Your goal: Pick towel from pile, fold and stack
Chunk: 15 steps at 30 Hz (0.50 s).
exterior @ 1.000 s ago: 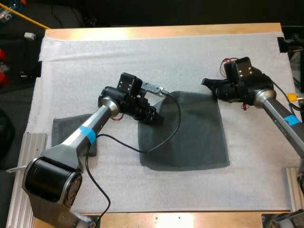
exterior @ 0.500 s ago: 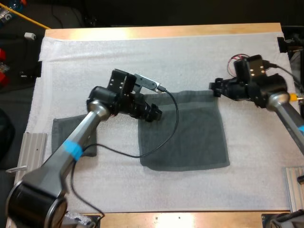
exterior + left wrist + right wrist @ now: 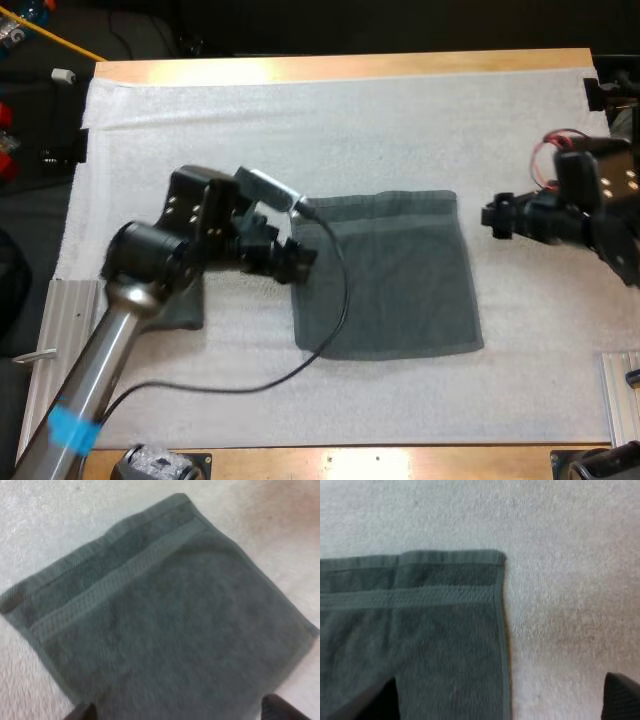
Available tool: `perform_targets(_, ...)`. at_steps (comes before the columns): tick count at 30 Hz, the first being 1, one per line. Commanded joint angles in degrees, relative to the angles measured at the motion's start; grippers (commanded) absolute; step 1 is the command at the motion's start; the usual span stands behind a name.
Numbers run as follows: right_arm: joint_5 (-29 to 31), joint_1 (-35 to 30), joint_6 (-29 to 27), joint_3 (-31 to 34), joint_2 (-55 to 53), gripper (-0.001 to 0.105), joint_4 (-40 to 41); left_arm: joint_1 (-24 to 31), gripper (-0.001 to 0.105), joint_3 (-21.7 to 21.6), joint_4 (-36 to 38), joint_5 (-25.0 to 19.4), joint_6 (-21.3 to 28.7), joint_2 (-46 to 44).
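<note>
A dark grey-green towel (image 3: 390, 275) lies flat and squared on the white mat (image 3: 350, 120), its banded hem at the far edge. My left gripper (image 3: 295, 262) hovers at the towel's left edge, open; its two fingertips (image 3: 82, 712) stand wide apart above the towel (image 3: 165, 610). My right gripper (image 3: 497, 215) sits just right of the towel's far right corner, also open, with one fingertip (image 3: 375, 700) over the towel (image 3: 420, 630) and the other over bare mat. A second towel (image 3: 188, 308) lies at the mat's left, mostly hidden under my left arm.
Metal rails (image 3: 60, 310) flank the mat at the near left and near right (image 3: 620, 385). Bare mat stretches across the far half and in front of the flat towel.
Both arms have drawn back from the flat towel: the left gripper moved left and up, the right gripper moved right. The towel's far edge has been laid out flat; the rest has stayed put.
</note>
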Motion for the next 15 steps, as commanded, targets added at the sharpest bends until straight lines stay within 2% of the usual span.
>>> perform_targets(1, -0.38, -0.34, -0.70, -0.04, -1.46, 0.078, 1.73, -0.02, 0.063, -0.34, 2.04, 0.18, -0.02, -1.68)
perform_targets(15, -4.54, -0.34, -0.18, -0.04, -12.60, 0.078, 10.15, -0.02, 0.063, -0.22, 12.91, 0.18, -0.44, -14.56)
